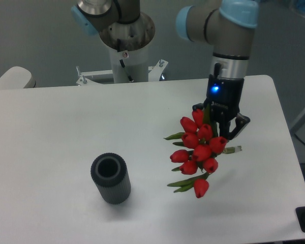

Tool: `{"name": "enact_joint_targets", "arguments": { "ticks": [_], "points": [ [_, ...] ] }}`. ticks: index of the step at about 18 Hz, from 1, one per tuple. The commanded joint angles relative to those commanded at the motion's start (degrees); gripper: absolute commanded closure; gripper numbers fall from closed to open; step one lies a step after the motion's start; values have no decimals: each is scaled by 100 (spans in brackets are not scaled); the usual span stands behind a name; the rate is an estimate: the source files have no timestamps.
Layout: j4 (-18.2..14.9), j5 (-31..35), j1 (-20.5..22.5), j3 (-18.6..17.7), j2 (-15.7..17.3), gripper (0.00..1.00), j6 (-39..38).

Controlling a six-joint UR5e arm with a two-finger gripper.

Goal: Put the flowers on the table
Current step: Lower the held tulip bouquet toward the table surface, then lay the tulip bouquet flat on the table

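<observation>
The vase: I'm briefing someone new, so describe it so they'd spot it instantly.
On the large white matte table, look toward the near left, apart from the bunch of red tulips held at the arm's gripper. There stands a dark grey ribbed cylinder vase, upright, open-topped and the only vase on the tabletop.

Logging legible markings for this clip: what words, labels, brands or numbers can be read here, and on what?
No text is readable.
Gripper: pale marks on its dark body, too blurred to read; a blue light glows above them.
Robot base: small red-and-white sticker, too small to read.
Flowers, vase, table: no markings.
</observation>
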Motion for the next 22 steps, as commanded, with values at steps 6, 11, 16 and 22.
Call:
{"name": "enact_joint_targets", "arguments": {
  "ticks": [6,11,16,22],
  "points": [
    [0,1373,-194,-351,-61,64,615],
    [-9,1672,-185,-869,-105,64,739],
    [0,2602,-466,-1160,-263,64,845],
    [0,2938,-686,-1248,-536,63,810]
  ]
}}
